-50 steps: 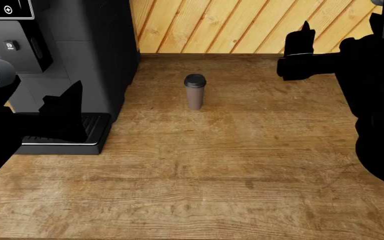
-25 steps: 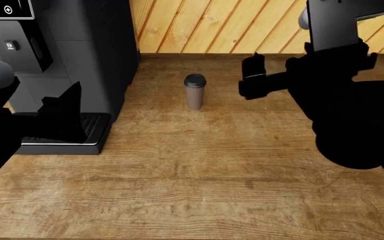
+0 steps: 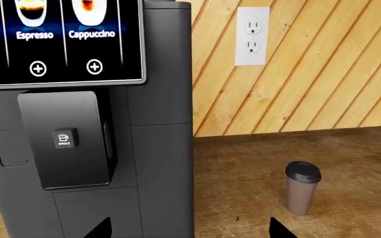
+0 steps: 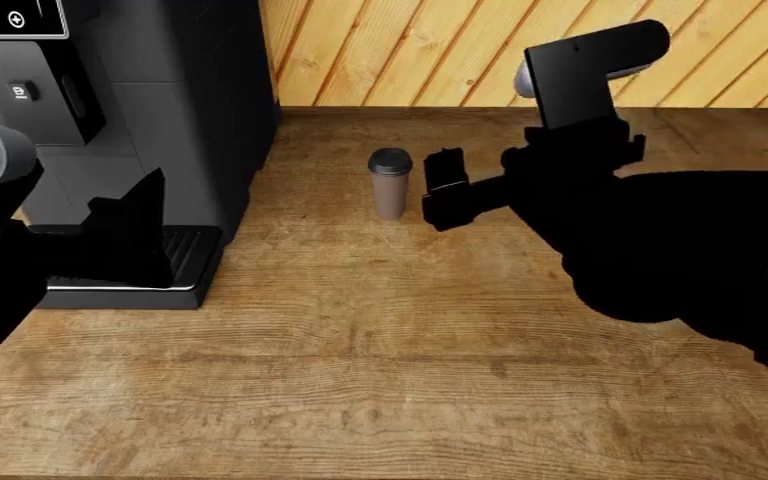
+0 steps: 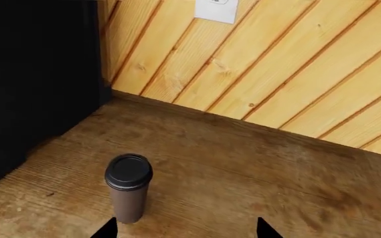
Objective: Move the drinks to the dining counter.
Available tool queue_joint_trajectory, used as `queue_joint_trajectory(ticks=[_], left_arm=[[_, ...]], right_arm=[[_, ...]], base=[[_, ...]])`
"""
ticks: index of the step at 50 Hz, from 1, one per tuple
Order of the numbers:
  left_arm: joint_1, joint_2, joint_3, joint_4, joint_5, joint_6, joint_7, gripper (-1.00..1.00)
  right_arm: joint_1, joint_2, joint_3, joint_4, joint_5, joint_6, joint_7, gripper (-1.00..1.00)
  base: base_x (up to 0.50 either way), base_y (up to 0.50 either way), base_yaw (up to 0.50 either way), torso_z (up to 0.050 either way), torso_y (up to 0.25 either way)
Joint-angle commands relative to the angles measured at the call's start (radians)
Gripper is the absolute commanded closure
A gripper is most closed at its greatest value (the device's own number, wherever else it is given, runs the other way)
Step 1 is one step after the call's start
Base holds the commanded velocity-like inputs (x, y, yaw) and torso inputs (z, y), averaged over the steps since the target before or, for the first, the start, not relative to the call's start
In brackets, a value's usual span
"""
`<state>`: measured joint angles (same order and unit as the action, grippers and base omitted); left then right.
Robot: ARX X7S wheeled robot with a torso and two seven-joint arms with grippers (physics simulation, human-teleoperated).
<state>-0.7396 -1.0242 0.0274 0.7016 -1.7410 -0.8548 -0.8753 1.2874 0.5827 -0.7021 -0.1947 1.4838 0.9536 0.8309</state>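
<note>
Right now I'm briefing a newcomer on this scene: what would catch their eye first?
A lone brown paper cup with a black lid stands upright on the wood-grain worktop. The right gripper hovers just beside it, jaws open. A dark coffee machine fills the left side against the slatted wood wall.

Right arm extends from the right side of the head view toward centre, wrist roughly level. Right gripper [image 4: 443, 190] points leftward, its 2 fingers parted, nothing between them. Left arm sits low at the left edge of the head view. Left gripper [image 4: 128, 225] likewise has fingers parted with nothing held between them.
</note>
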Motion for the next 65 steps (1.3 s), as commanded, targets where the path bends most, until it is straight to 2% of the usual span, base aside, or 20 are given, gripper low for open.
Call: queue_joint_trajectory(ticks=[1,11,30,47,65], left_arm=[[0.011,-0.014,-0.014,0.006,-0.012,0.007,-0.007,-1.00],[0.011,-0.014,-0.010,0.002,-0.006,0.005,-0.006,-1.00],[0.041,-0.012,-0.010,-0.005,0.021,0.006,0.010,-1.00],[0.073,-0.004,-0.015,-0.017,0.055,0.012,0.034,-1.00],[0.067,-0.006,-0.002,-0.022,0.056,0.004,0.029,-1.00]], right_arm=[[-0.001,-0.058,-0.043,0.058,-0.051,-0.014,-0.091,-1.00],[-0.007,-0.097,-0.085,0.119,-0.135,-0.051,-0.170,-1.00],[0.032,-0.218,-0.177,0.379,-0.309,-0.142,-0.349,-1.00],[0.056,-0.312,-0.237,0.563,-0.382,-0.194,-0.481,-1.00],[0.092,-0.454,-0.299,0.859,-0.479,-0.300,-0.648,-1.00]], base=[[0.00,0.00,0.00,0.000,0.000],[0.00,0.00,0.00,0.000,0.000],[0.00,0.00,0.00,0.000,0.000],[0.00,0.00,0.00,0.000,0.000],[0.00,0.00,0.00,0.000,0.000]])
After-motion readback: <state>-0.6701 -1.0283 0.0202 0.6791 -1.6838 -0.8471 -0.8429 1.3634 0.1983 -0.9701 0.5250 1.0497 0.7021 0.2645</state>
